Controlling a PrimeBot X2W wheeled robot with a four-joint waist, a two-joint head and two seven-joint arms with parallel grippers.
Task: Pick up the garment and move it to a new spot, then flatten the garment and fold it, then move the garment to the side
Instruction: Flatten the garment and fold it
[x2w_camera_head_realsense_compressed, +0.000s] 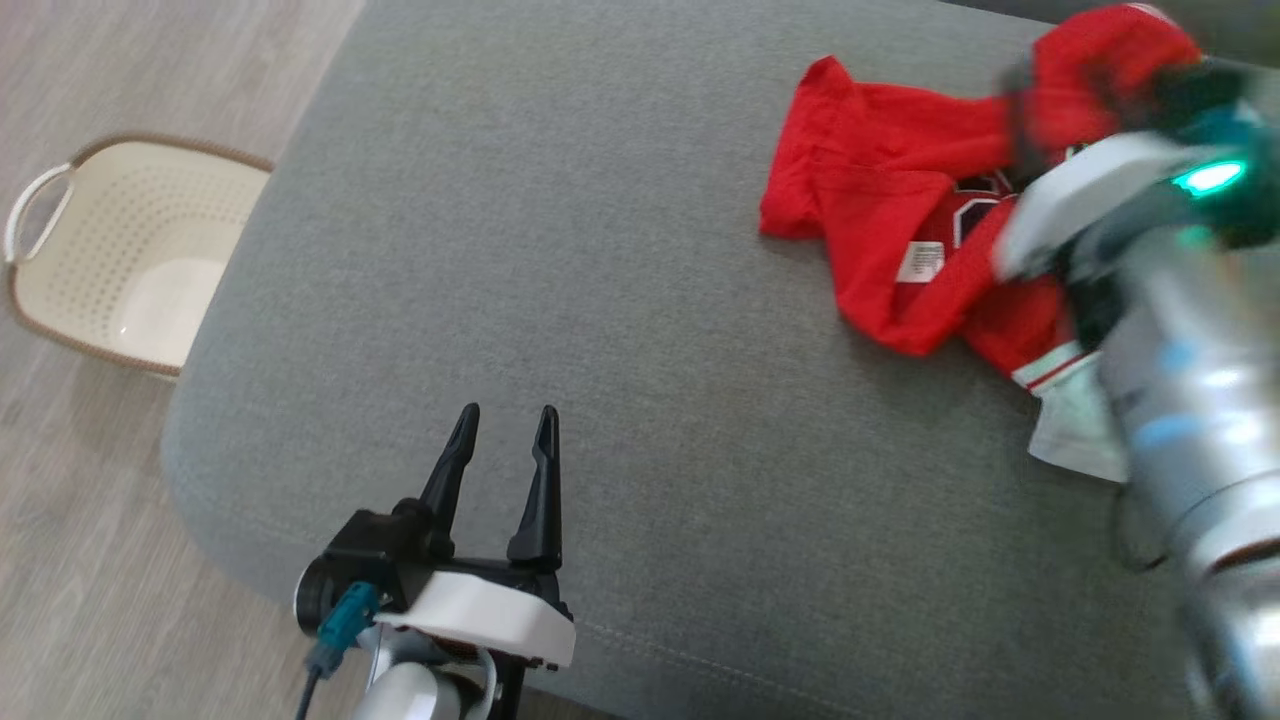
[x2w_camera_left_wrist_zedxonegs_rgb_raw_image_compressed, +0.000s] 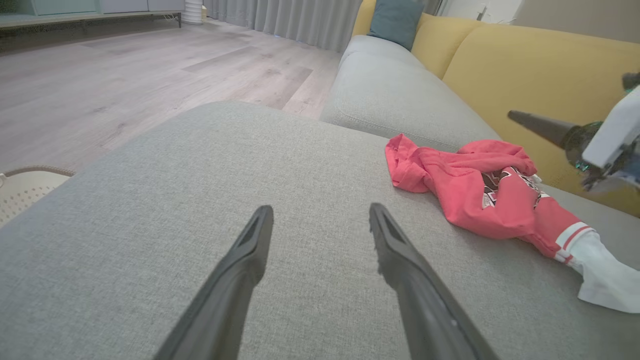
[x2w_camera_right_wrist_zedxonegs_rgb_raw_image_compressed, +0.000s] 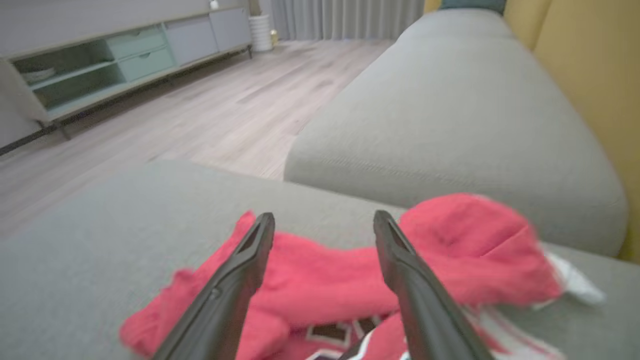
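Left gripper (x2w_camera_head_realsense_compressed: 509, 412) idles at the cushion's (x2w_camera_head_realsense_compressed: 550, 200) front edge, jaws spread, empty. Right gripper (x2w_camera_right_wrist_zedxonegs_rgb_raw_image_compressed: 324, 217), also spread and empty, hovers over the crumpled red garment (x2w_camera_head_realsense_compressed: 880, 190) near the far right corner, probably ready for flattening.

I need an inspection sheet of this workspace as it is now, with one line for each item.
Surface: grey sofa seat, bare in the middle.
Job's things: red garment, crumpled, lying on the seat toward the robot's right.
Clutter: nothing seen.
Grippers: left gripper open over bare seat; right gripper open above the garment, holding nothing.
Cables: dark cable with teal plug at the left wrist.
Surroundings: pale basket on wooden floor; yellow backrest; low cabinet.
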